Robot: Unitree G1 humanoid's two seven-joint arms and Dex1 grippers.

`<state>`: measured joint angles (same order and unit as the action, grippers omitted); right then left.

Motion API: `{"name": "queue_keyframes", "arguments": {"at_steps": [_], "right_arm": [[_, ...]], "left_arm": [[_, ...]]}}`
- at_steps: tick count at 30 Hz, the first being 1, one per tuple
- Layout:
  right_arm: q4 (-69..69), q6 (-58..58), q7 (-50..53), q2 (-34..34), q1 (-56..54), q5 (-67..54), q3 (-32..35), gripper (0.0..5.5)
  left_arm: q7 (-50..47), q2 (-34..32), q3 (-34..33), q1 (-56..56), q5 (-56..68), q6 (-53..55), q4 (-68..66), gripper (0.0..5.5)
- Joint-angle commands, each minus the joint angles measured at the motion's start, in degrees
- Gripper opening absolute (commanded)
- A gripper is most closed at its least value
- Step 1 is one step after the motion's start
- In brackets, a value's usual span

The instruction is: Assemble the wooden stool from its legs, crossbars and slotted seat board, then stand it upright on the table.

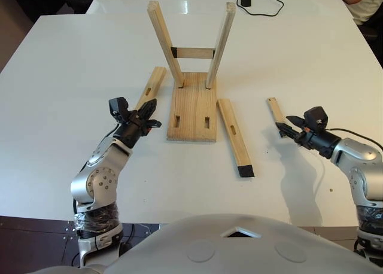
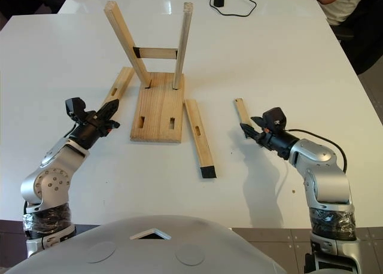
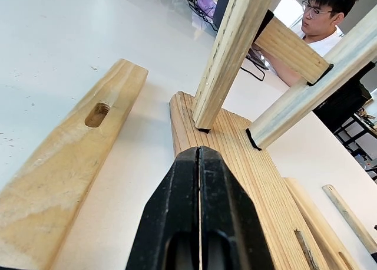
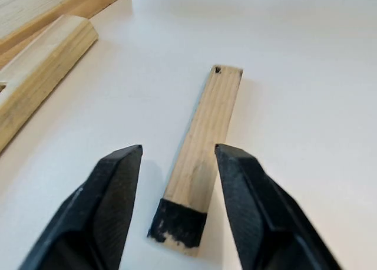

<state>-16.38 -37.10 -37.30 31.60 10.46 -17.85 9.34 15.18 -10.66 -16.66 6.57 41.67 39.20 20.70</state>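
**Parts**
- The seat board (image 1: 192, 100) lies flat at the middle of the white table (image 1: 72, 64).
- 2 fitted legs (image 1: 166, 43) stand in its 2 far slots, joined by a fitted crossbar (image 1: 194, 52). The 2 near slots are open.
- The left loose leg (image 1: 151, 87) lies just beside the board's left edge, with its own slot facing up.
- The right loose leg (image 1: 234, 136) lies just beside the board's right edge, black-marked end nearest the robot.
- The loose crossbar (image 1: 276, 109) lies further right, apart from the other parts.

**Grippers**
- Left gripper (image 3: 199, 155) — jaws pressed together, holding nothing. It is positioned near the left loose leg's near end, pointing toward the board.
- Right gripper (image 4: 179, 155) — jaws spread. It sits at the loose crossbar's black-marked near end, 1 finger on each side. Contact with the wood cannot be determined.
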Motion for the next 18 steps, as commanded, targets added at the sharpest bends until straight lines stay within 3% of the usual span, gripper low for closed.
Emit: {"name": "queue_keyframes", "arguments": {"at_steps": [1, 6, 16, 18], "right_arm": [[-1.82, -1.68, 1.60, -0.66, 0.92, -1.36, 1.04, 3.00], [-1.90, -1.84, 2.96, -0.52, 0.48, -1.81, 1.40, 3.77], [2.11, -0.46, 1.39, 1.67, 5.41, 0.51, -1.67, 3.80], [2.94, 0.20, 2.29, 1.01, 6.47, 1.09, -1.97, 3.55]], "left_arm": [[-0.81, 0.32, -0.33, 0.35, 0.13, -0.42, -0.67, 0.00], [-0.99, 0.58, -0.51, 0.49, 0.23, -0.67, -0.92, 0.00], [-3.39, 2.00, -1.01, 0.99, -0.21, -1.65, -2.04, 0.00], [-4.72, 2.37, -1.94, 0.53, -0.32, -2.16, -2.39, 0.00]]}}
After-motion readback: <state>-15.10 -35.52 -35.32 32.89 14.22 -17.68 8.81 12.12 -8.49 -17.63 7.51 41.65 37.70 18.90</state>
